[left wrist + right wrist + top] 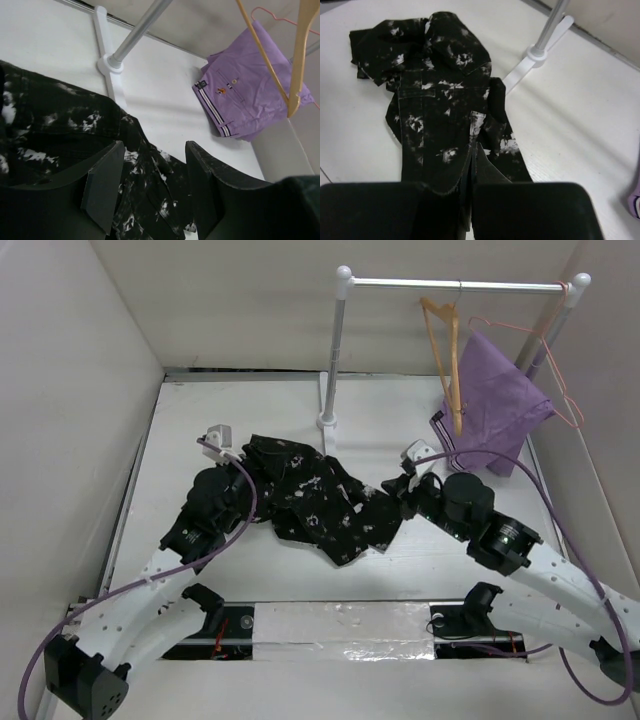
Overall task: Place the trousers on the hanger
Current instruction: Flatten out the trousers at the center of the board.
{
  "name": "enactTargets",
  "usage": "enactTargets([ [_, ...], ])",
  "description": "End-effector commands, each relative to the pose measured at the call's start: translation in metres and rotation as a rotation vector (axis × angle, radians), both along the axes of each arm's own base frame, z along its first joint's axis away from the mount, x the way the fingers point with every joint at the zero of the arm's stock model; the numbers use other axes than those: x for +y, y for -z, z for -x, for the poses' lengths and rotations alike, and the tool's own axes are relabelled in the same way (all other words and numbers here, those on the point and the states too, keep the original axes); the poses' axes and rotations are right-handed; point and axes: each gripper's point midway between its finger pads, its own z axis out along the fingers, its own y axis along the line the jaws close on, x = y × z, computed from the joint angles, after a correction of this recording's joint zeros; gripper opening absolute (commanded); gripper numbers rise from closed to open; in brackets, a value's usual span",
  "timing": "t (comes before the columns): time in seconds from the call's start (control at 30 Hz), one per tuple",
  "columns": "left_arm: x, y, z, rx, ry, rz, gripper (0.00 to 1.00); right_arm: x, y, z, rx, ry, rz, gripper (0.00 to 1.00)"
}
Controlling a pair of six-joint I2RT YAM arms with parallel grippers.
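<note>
The black, white-speckled trousers [320, 505] lie crumpled on the white table between my two arms. My left gripper [245, 462] hovers over their left end. In the left wrist view it [152, 145] is open, the trousers [60, 130] lying below and between its fingers. My right gripper [398, 490] is at their right end. In the right wrist view it [474, 147] is shut on nothing, above the trousers [440, 110]. The tan wooden hanger [447, 350] hangs from the rail at the back right, also seen in the left wrist view [300, 55].
A white-and-metal clothes rack [335, 350] stands at the back, its foot [326, 420] just behind the trousers. A purple cloth [495, 405] and a thin pink wire hanger [560, 380] hang at its right end. Walls close in left, right and behind.
</note>
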Motion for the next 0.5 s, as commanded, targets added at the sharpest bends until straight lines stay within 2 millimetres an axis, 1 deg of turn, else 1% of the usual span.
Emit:
enactTargets([
  [0.0,0.018,-0.001,0.006,0.002,-0.074,0.000,0.50,0.017,-0.018,0.000,-0.040,-0.031,-0.017,0.00],
  [0.03,0.025,0.002,0.011,0.012,-0.091,-0.001,0.49,0.022,-0.021,0.000,-0.041,-0.041,-0.016,0.00],
  [0.07,0.032,0.004,0.013,0.014,-0.122,-0.002,0.46,0.028,-0.016,-0.001,-0.031,-0.051,0.000,0.00],
  [0.1,0.036,0.007,0.015,0.015,-0.138,-0.001,0.43,0.034,-0.017,-0.002,-0.035,-0.060,-0.004,0.00],
  [0.13,0.043,0.014,0.020,0.027,-0.158,0.003,0.37,0.041,-0.018,-0.002,-0.038,-0.072,-0.008,0.00],
  [0.17,0.052,0.019,0.021,0.039,-0.201,0.000,0.32,0.049,-0.009,-0.007,-0.021,-0.077,0.016,0.00],
  [0.2,0.057,0.023,0.023,0.049,-0.224,0.003,0.26,0.057,-0.009,-0.007,-0.023,-0.104,0.013,0.00],
  [0.23,0.063,0.038,0.028,0.081,-0.244,-0.006,0.13,0.066,-0.006,-0.006,-0.020,-0.129,0.022,0.00],
  [0.27,0.066,0.044,0.029,0.098,-0.265,0.011,0.08,0.074,-0.010,-0.007,-0.025,-0.142,0.020,0.00],
  [0.3,0.067,0.051,0.031,0.108,-0.267,0.011,0.06,0.084,0.003,-0.013,-0.002,-0.148,0.053,0.06],
  [0.33,0.068,0.066,0.033,0.144,-0.268,-0.006,0.04,0.092,0.006,-0.014,0.003,-0.165,0.065,0.12],
  [0.37,0.069,0.073,0.035,0.174,-0.278,-0.006,0.04,0.098,0.010,-0.017,0.011,-0.172,0.077,0.19],
  [0.4,0.070,0.080,0.036,0.201,-0.286,-0.018,0.07,0.109,0.005,-0.017,-0.002,-0.192,0.074,0.37],
  [0.43,0.073,0.091,0.039,0.236,-0.296,-0.040,0.21,0.119,0.020,-0.023,0.015,-0.200,0.102,0.46],
  [0.47,0.074,0.097,0.040,0.249,-0.298,-0.045,0.36,0.128,0.025,-0.023,0.019,-0.213,0.114,0.54],
])
